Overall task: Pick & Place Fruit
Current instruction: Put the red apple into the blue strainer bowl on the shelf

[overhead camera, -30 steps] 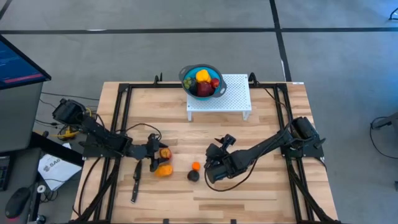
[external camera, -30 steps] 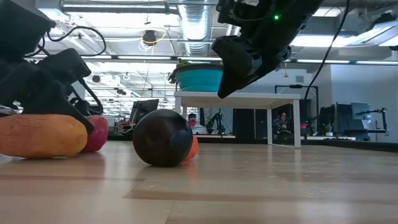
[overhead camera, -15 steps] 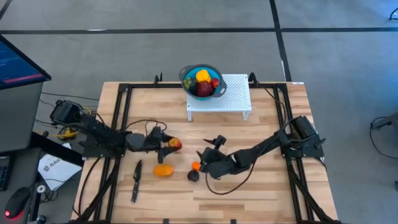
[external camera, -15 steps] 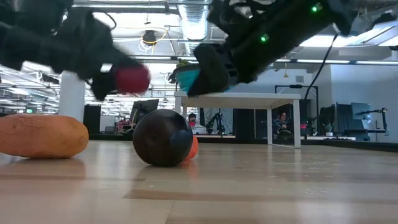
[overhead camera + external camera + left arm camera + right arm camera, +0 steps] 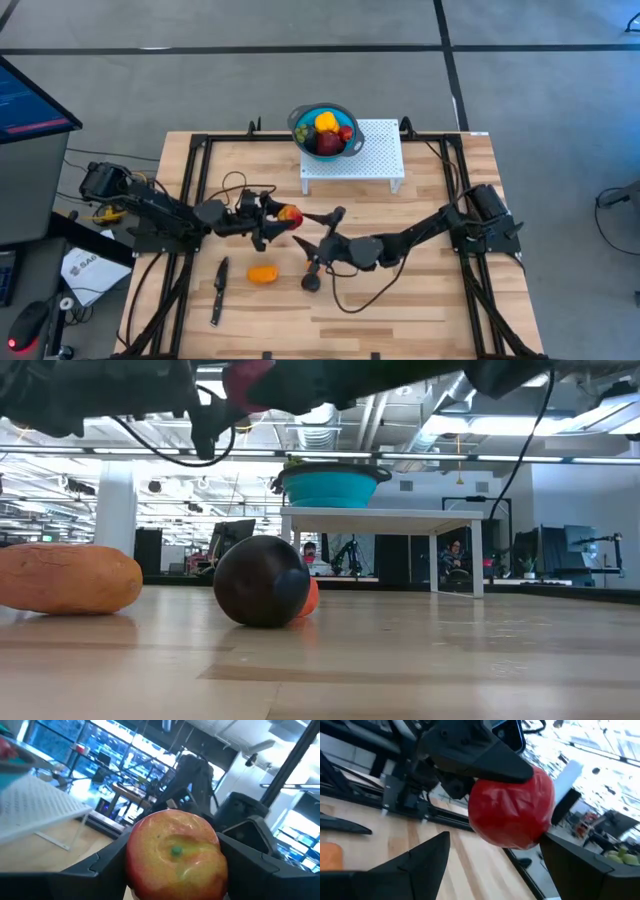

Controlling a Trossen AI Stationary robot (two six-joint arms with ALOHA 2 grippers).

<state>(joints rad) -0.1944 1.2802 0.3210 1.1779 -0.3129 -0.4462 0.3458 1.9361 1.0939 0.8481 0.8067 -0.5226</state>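
Pale wooden planks make up the counter [image 5: 420,300] we work at, framed by black rails, with an open hall of desks and screens behind it. At its far edge a white perforated stand [image 5: 375,155] carries a round blue bowl [image 5: 325,130], holding a yellow fruit, a dark red one, a small red one and something green.

Our left gripper [image 5: 275,222] hangs above the counter's middle, its fingers [image 5: 250,840] clamped on a red-and-yellow toy apple [image 5: 290,214] held clear of the wood. Our right gripper [image 5: 318,245] reaches in just beside it, fingers [image 5: 425,860] spread apart with nothing between them, pointing at that apple.

Below them lie an oblong orange fruit [image 5: 262,274], a near-black round fruit [image 5: 311,283] touching a small orange one [image 5: 310,598], and a slim black knife [image 5: 217,291].
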